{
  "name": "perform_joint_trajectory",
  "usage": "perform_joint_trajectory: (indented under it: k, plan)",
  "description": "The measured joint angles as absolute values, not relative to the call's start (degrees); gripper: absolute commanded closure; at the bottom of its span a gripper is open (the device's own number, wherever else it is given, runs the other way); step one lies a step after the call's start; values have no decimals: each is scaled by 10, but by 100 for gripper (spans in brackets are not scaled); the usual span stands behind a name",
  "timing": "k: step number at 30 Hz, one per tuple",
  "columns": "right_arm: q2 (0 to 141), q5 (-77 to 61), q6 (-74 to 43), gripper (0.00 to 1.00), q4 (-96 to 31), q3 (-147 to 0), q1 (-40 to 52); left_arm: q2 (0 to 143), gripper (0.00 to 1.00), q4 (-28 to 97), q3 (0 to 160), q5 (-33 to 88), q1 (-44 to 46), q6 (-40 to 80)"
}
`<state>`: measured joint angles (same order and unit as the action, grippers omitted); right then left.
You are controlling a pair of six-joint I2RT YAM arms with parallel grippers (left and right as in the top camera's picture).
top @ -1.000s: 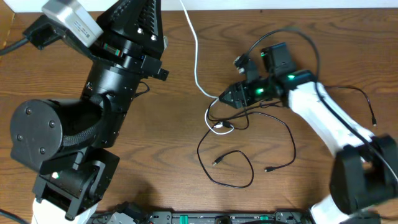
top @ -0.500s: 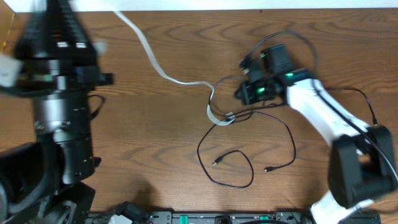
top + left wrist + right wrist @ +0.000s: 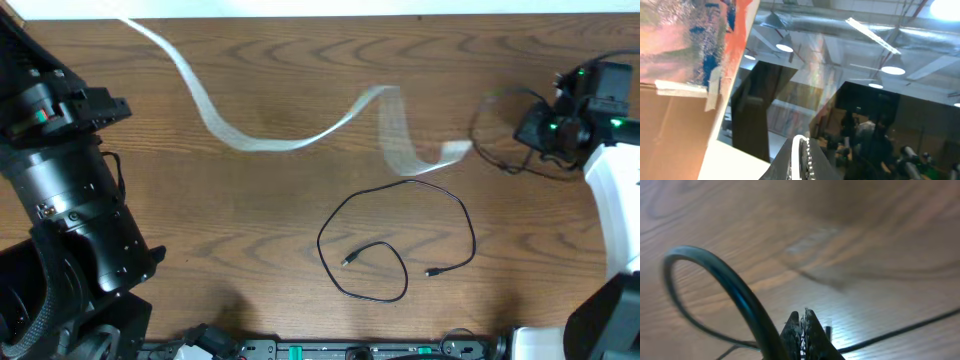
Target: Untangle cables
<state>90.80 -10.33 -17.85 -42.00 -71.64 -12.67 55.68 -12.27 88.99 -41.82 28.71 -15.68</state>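
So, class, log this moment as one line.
right jaws shut on black cable | white cable blurred across table | second black cable loose mid-table

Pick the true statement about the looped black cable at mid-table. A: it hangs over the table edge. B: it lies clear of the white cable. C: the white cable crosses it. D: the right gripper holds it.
B: overhead, bare wood separates the looped black cable from the white cable, and the right gripper is far off at a second black cable.
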Motion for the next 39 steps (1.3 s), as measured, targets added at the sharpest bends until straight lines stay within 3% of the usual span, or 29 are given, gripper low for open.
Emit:
perform_joint_trajectory:
  k: [7,17,26,33,34,35,36,37,38,39]
  plan:
    - [939,-180,-162,99,-409,-716,-161,558,92,-95,890,-436,285,-178]
    - [939,-283,-111,99,-399,-716,-65,599,93,14,890,-418,285,-176]
    - [939,-317,-133,99,-364,-716,100,639,92,95,890,-277,285,-81]
    - [939,-309,-195,97,-345,-716,169,659,92,122,890,-137,285,30]
    - [939,-308,-204,92,-346,-716,175,663,92,121,890,-122,285,40]
    - [939,-307,-210,80,-348,-716,181,667,92,120,890,-107,285,50]
    - [939,-307,-216,41,-351,-716,187,671,92,118,890,-98,285,58]
    - [939,-305,-219,17,-356,-716,193,675,93,115,890,-90,285,63]
    - [939,-304,-219,6,-360,-716,198,677,92,112,890,-84,285,69]
    - [939,-302,-219,2,-365,-716,202,679,93,108,890,-77,284,75]
